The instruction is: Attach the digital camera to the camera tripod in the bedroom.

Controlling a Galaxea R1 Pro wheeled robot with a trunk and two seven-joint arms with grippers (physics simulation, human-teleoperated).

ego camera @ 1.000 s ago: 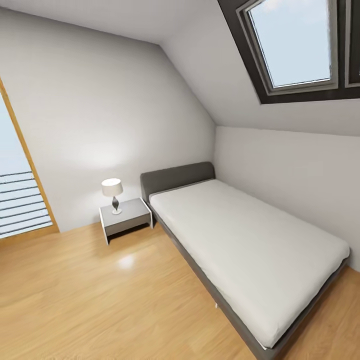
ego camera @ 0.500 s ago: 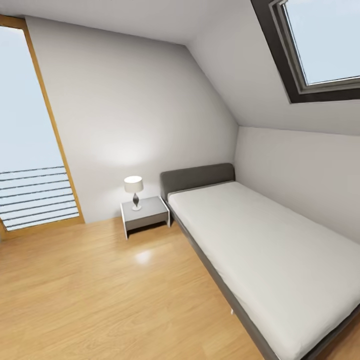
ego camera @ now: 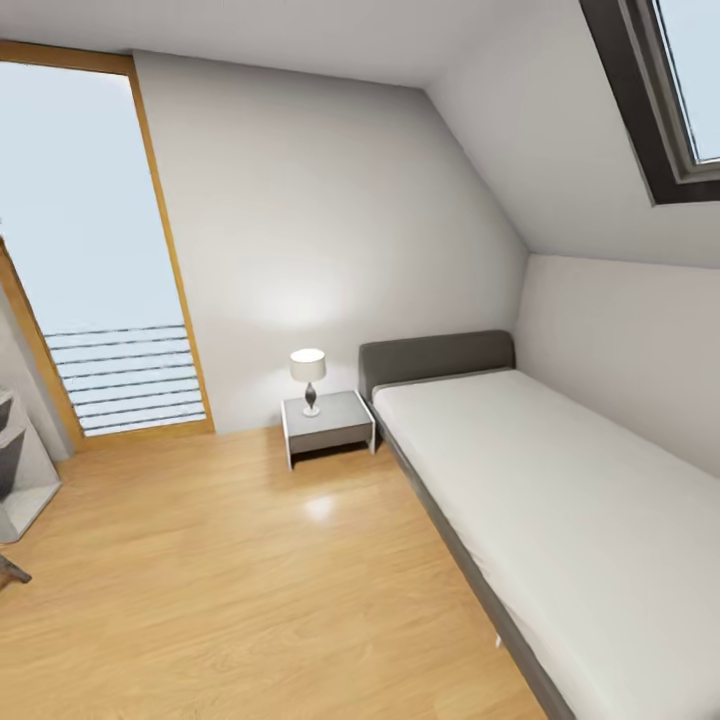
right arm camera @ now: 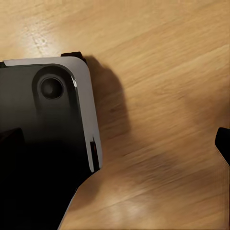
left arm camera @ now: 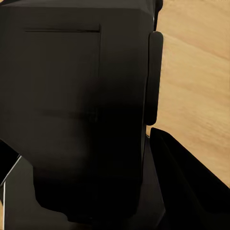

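Although the left wrist view looks along the left gripper, a broad black casing [left arm camera: 72, 105] blocks most of it, with a dark wedge [left arm camera: 191, 187] beside it over light wood planks. I cannot tell how far the jaws stand apart or whether they hold anything. The right gripper is just as unclear. The right wrist view has a black, grey-edged housing [right arm camera: 43, 143] with a round knob, hanging over the plank floor [right arm camera: 163, 96] and casting a shadow on it. A small black sliver [right arm camera: 223, 143] sits at the frame's edge, too little to read the opening or any grasp.

From the head view, the bedroom [ego camera: 330, 250] lies ahead. Its grey-framed bed [ego camera: 560, 520] carries a white mattress, and the bed's long axis runs from the grey headboard [ego camera: 437, 355] at the far wall toward the camera. Just beside the head of the bed stands a small white nightstand [ego camera: 328, 425] with a table lamp [ego camera: 308, 375] upright on it. Beyond the nightstand, farther from the bed, is a tall wood-framed window [ego camera: 100, 250] with horizontal railing bars across its lower part. Above the bed, a dark-framed skylight [ego camera: 680, 90] is set in the sloped ceiling. Well apart from the bed, across the wood floor [ego camera: 250, 600], is the corner of a white shelving unit [ego camera: 25, 490]. Near that is a dark tip [ego camera: 10, 572] too small to identify.
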